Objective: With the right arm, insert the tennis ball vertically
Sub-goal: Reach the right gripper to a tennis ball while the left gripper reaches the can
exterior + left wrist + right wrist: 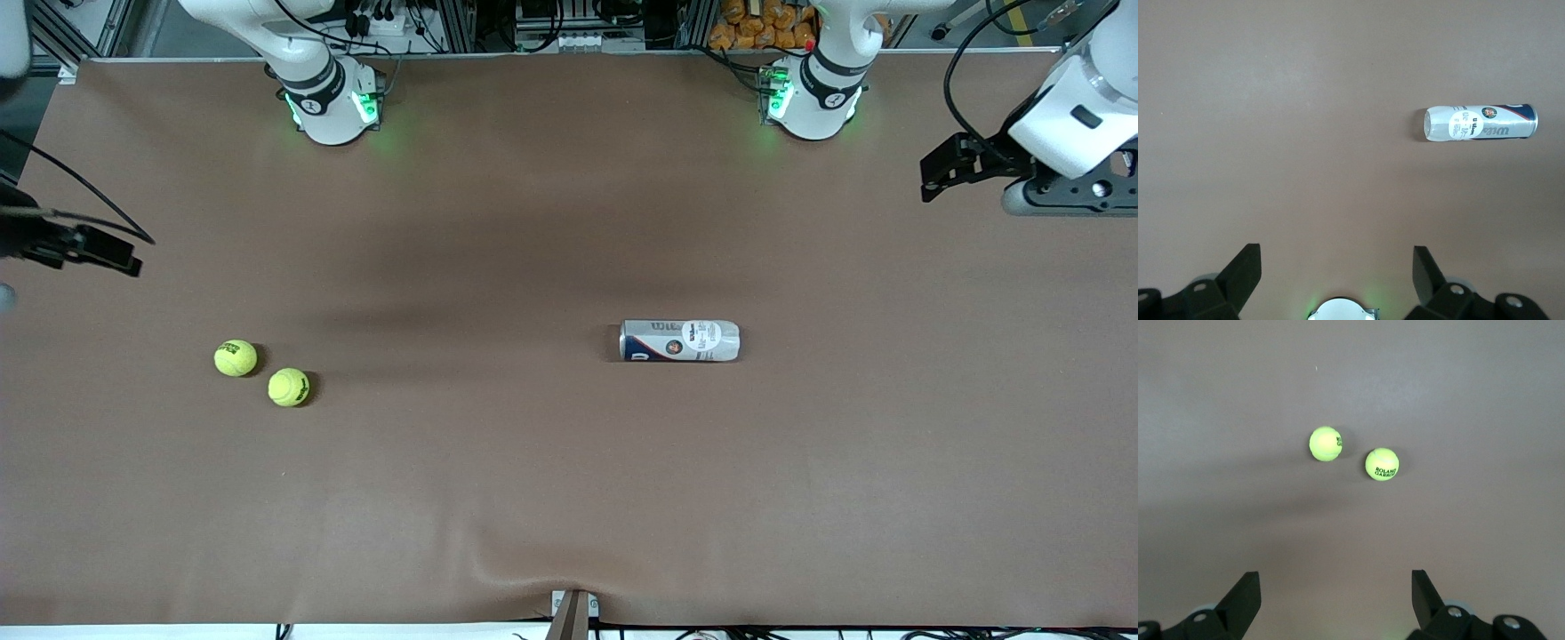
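Where balls lie, can (toppled) apart

A matt brown cloth-like covering on the table lies mostly smooth, with a soft wrinkle at the edge nearest the front camera. Two fuzzy, felt-covered yellow-green tennis balls bear black printing. The clear plastic tennis-ball can looks glossy, with a printed paper-like label. The large white jointed arm shells appear smooth, glossy plastic; the black gripper fingers look matt.
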